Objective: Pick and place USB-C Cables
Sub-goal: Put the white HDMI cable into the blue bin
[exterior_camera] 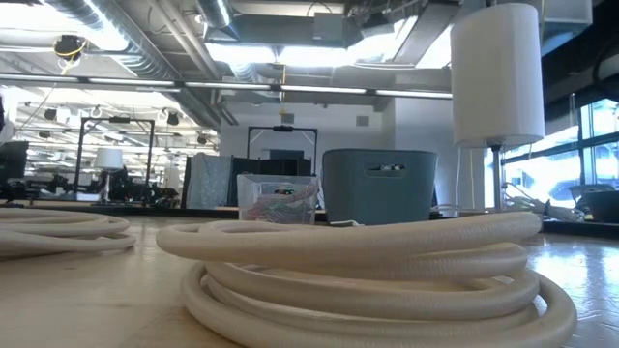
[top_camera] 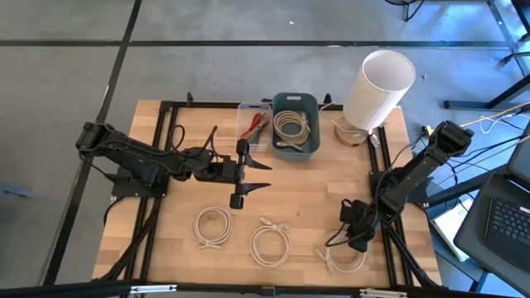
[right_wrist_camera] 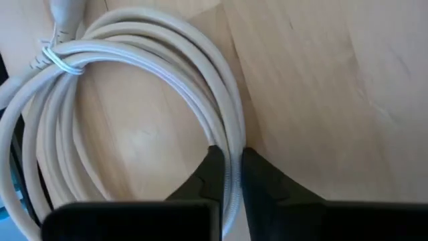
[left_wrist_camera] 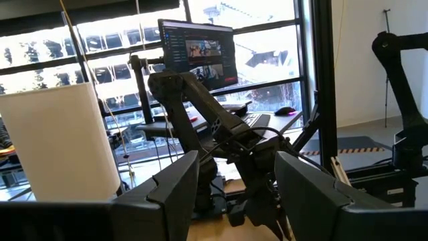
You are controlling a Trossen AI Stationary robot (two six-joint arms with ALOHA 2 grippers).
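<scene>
Three cream-white cable coils lie flat on the wooden table: one (top_camera: 213,226) near left, one (top_camera: 271,244) in the middle, one (top_camera: 344,257) near right. More coils sit in the teal bin (top_camera: 296,124). Red and green bundles lie in the clear box (top_camera: 255,124). My right gripper (top_camera: 356,236) stands over the near-right coil (right_wrist_camera: 134,87) and is shut on it. My left gripper (top_camera: 258,177) hovers open above mid-table and touches nothing. In the low view, a coil (exterior_camera: 377,271) fills the foreground and another (exterior_camera: 58,232) lies left. My right gripper pinches the strands on one side of the coil's ring (right_wrist_camera: 231,150) between its two fingers (right_wrist_camera: 214,175), opposite the small tie (right_wrist_camera: 60,60). The fingers come from above, pointing down, and stand across the strands. The coil lies flat on the table.
A tall white cylinder lamp (top_camera: 377,89) stands on a round wooden base at the far right corner, beside the bin. Black frame rails run along both table sides. Bare wood (top_camera: 315,194) lies between the bin and the near coils. A laptop (top_camera: 505,215) sits beyond the right edge.
</scene>
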